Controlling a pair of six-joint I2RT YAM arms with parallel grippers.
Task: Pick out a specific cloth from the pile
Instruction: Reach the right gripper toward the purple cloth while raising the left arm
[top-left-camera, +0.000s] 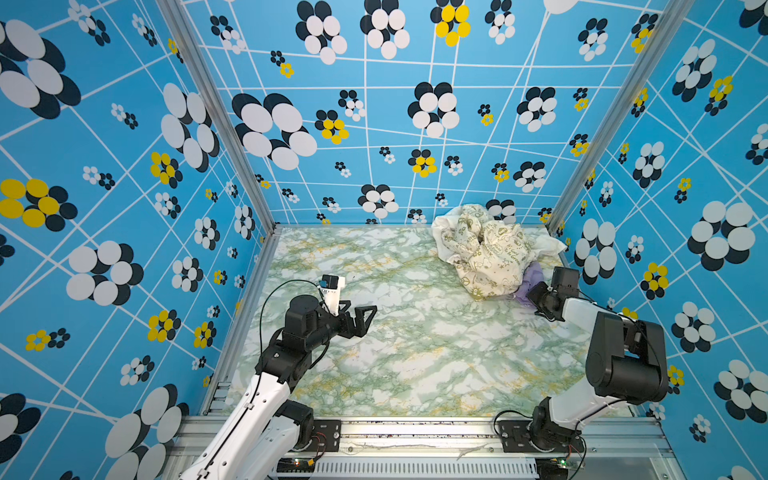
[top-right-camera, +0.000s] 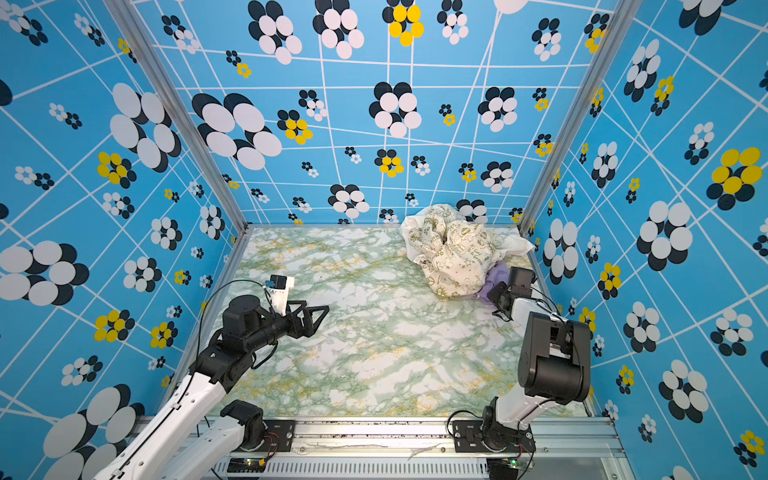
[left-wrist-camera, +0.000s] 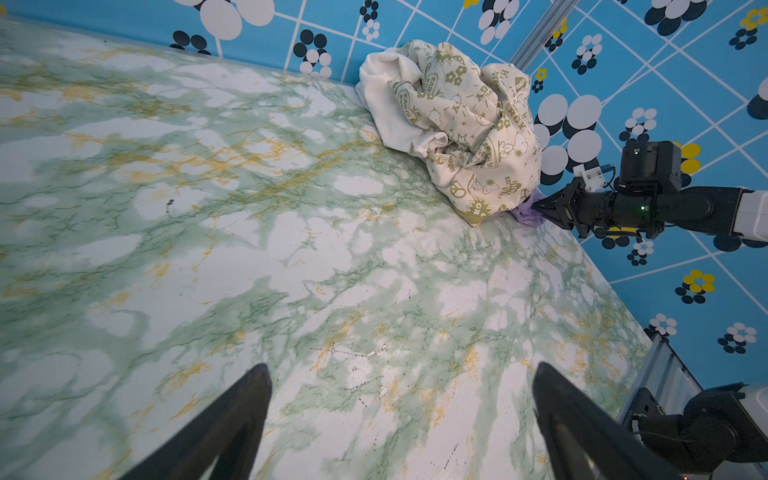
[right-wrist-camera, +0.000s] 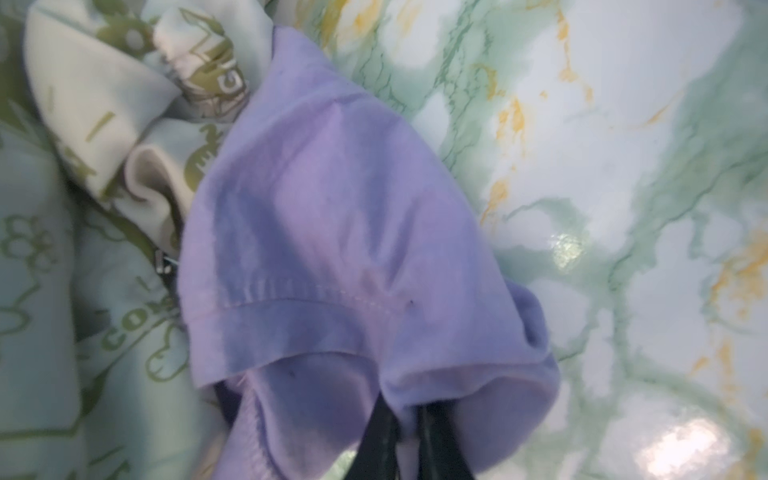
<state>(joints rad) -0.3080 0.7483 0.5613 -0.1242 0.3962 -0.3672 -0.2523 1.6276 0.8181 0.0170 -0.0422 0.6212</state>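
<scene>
Hem of soft lavender-purple cloth (right-wrist-camera: 332, 232) sat pinched in the right gripper (left-wrist-camera: 540, 204); a slow pull off the cream green-printed pile (top-left-camera: 486, 253) looked wisest. Left gripper (top-left-camera: 368, 319) gaped.

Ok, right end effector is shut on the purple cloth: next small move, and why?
Probably draw the right end effector back toward its base, slowly. It pinches a fold of the purple cloth, which shows only at the near edge of the cream pile, so an outward pull should slide it free.
</scene>
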